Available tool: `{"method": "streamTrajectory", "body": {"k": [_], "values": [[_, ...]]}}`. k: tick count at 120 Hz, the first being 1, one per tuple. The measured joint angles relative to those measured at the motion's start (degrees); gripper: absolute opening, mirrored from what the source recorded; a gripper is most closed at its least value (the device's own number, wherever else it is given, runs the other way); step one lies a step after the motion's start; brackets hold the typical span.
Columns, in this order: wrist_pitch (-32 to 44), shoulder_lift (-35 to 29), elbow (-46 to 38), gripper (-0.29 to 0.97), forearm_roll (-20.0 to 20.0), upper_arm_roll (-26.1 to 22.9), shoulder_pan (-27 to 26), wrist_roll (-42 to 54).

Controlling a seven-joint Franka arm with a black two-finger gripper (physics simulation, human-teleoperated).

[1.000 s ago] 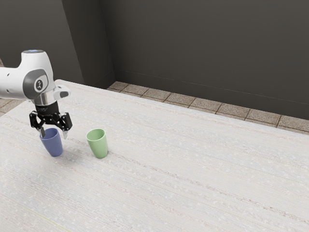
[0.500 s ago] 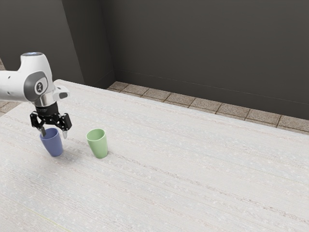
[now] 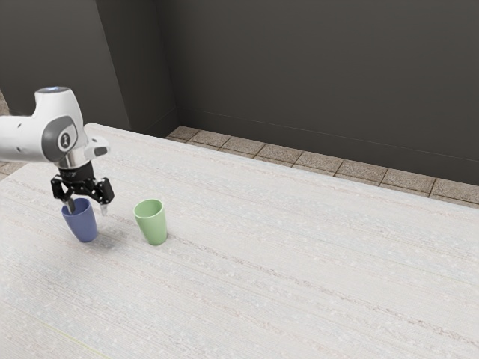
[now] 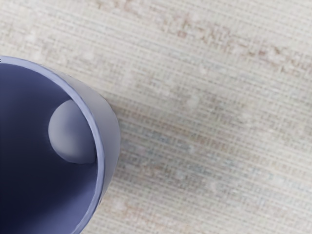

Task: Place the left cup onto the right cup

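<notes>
At the exterior view's left, the arm (image 3: 41,138) holds the gripper (image 3: 85,206) low over the blue cup (image 3: 80,222), which stands upright on the tabletop (image 3: 299,254). The green cup (image 3: 151,222), also upright and mouth up, stands near it toward the exterior view's right, the two cups apart and not touching. The gripper's fingers are spread. One appears to dip inside the blue cup's mouth and the other hangs outside the wall that faces the green cup, so the rim lies between them without being pinched. In the wrist view the blue cup (image 4: 48,161) sits just under the hand, with its rim, inner wall and pale round bottom visible against the bare tabletop (image 4: 219,122).

Step in hand, as judged: securing a rim grasp on the blue cup, which is the left one, before any lift. To do this well, the fingers should go deep enough that the pads meet the wall below the lip, then close squarely on that wall so the cup does not tilt or skid. A shallow or skewed pinch risks a hanging, tipped cup that would catch the green cup's rim. The lift should clear the green cup's mouth before travel toward it, and the release should come only once the blue cup is centred over that mouth.
</notes>
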Motion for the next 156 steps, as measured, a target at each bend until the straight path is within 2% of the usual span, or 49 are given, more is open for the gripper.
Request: {"method": "streamTrajectory", "body": {"k": [145,156], "values": [[5.5,5.1,1.5,0.68,-0.3,1.0,0.5,0.9],[5.7,4.9,1.5,0.57,-0.8,1.1,0.5,1.0]]}}
